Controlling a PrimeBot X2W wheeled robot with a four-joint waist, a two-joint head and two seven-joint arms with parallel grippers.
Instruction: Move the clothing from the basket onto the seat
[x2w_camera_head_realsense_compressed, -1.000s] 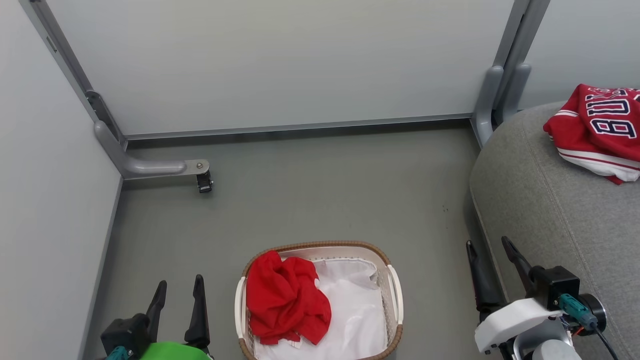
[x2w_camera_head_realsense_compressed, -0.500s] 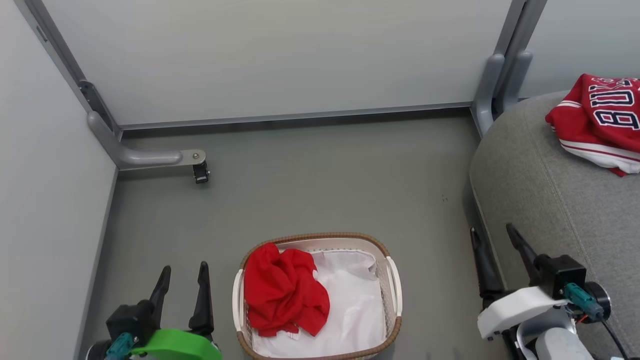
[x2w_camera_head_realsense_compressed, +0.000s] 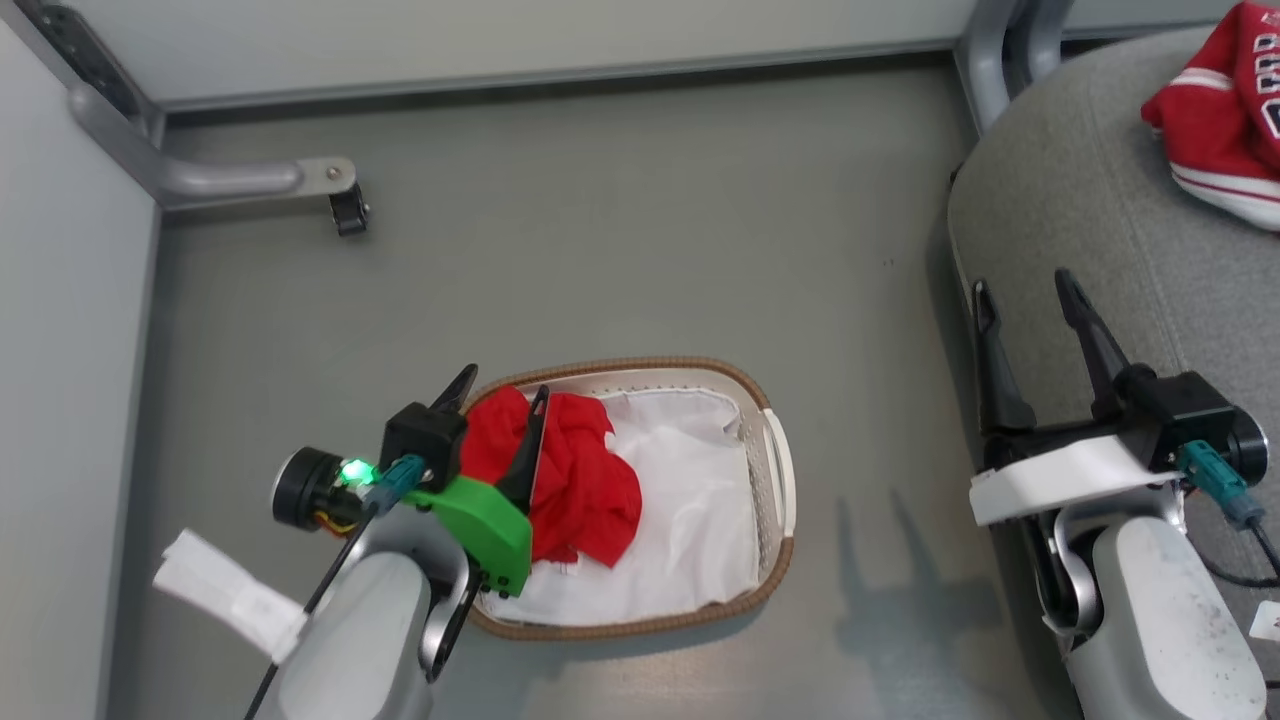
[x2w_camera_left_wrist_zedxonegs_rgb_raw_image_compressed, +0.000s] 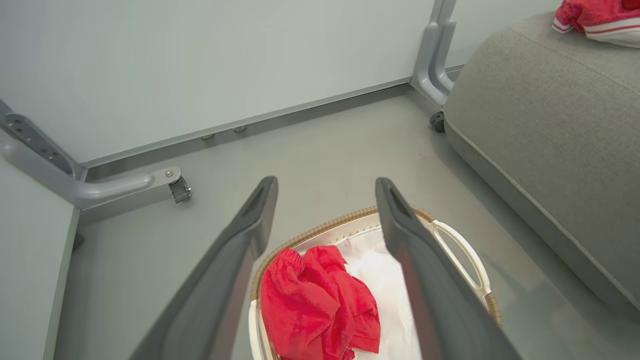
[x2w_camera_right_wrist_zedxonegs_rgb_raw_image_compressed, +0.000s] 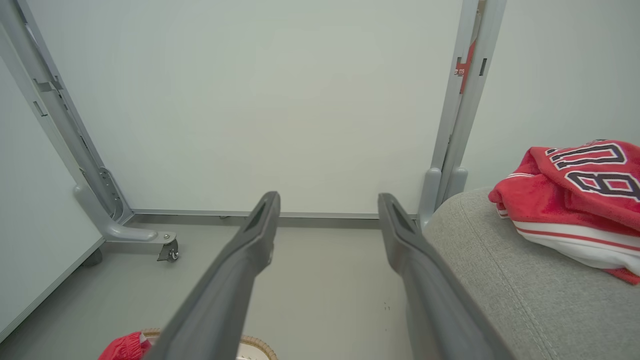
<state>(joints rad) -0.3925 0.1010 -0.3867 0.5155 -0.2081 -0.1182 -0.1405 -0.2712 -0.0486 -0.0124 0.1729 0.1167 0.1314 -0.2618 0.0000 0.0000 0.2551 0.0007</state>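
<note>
While the left gripper (x2w_camera_head_realsense_compressed: 506, 380) is hovering over the basket (x2w_camera_head_realsense_compressed: 640, 362) with fingers spread and grasping nothing, the plain red garment (x2w_camera_head_realsense_compressed: 585, 480) is lying bunched below it, on a white sheet (x2w_camera_head_realsense_compressed: 690, 540) in the basket's left half. Jersey (x2w_camera_head_realsense_compressed: 1215, 110), red with white trim: lying crumpled on the grey seat (x2w_camera_head_realsense_compressed: 1090, 200). Right gripper (x2w_camera_head_realsense_compressed: 1022, 280): standing released and empty at the seat's edge. Basket: sitting on the grey floor (x2w_camera_head_realsense_compressed: 600, 220).

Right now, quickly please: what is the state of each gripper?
Left gripper: open, over the red garment, holding nothing.
Right gripper: open, holding nothing.
</note>
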